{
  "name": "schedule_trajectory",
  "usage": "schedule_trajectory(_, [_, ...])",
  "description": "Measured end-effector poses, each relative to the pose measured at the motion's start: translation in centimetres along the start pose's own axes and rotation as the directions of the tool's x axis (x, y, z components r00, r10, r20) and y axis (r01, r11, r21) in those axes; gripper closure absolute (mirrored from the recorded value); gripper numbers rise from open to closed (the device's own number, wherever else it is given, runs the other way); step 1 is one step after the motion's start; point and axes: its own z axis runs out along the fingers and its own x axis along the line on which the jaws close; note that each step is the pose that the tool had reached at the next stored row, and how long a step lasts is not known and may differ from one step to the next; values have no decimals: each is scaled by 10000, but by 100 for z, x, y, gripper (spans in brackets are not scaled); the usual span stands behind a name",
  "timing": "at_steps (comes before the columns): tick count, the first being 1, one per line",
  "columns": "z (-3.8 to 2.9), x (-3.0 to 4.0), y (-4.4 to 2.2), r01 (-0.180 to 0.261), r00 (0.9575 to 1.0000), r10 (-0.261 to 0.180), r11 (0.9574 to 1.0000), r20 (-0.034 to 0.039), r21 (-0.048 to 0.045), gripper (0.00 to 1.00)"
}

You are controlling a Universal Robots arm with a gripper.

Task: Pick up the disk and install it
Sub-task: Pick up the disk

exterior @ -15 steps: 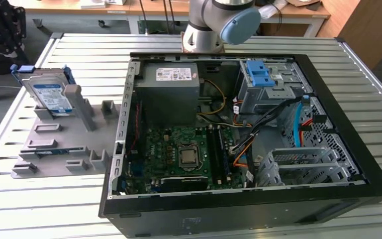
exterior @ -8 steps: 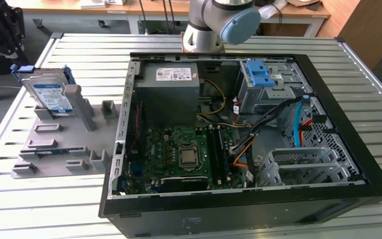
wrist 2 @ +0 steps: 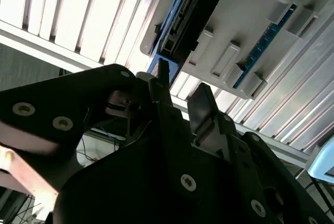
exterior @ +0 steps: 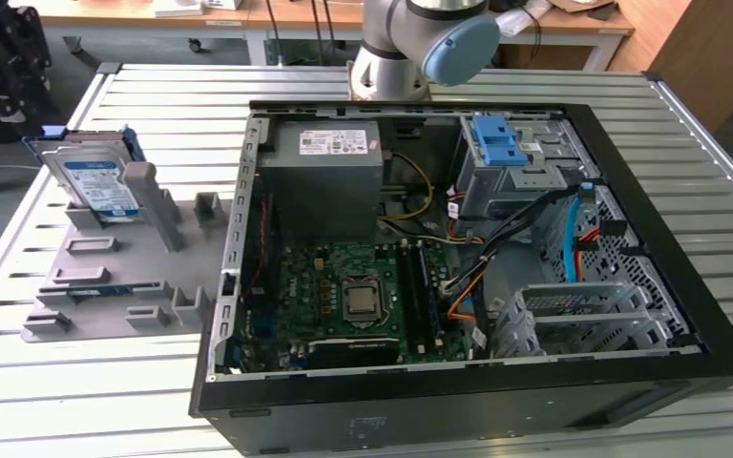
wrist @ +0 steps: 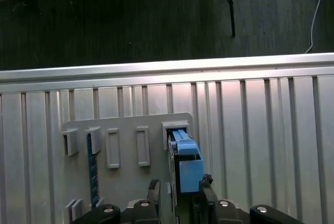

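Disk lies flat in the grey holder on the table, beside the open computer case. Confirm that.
Wrong in one respect: the disk does not lie flat. It stands on edge in the grey holder on the table, beside the open computer case. The exterior view shows this.

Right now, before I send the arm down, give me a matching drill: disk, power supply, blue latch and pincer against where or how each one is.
Things:
1 disk
2 power supply
3 blue latch
4 pincer

States:
A on top of the grey drive cage
B open, holding nothing
C upright in the grey holder, outside the computer case
D inside the case, next to the motherboard

Pairs: 1-C, 2-D, 3-A, 4-B.
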Motion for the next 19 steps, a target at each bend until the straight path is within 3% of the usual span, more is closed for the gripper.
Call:
schedule_trajectory(4, [60, 0, 1, 1, 10000, -1, 10000, -6, 1, 42])
schedule_trajectory(6, [95, -20, 2, 0, 10000, 0, 10000, -36, 0, 42])
schedule_trajectory(7, [113, -41, 4, 0, 10000, 0, 10000, -48, 0, 36])
schedule_trajectory(14, [242, -54, 81, 7, 10000, -7, 10000, -49, 4, 36])
schedule_trajectory(19, [329, -64, 96, 59, 10000, -59, 10000, -44, 2, 36])
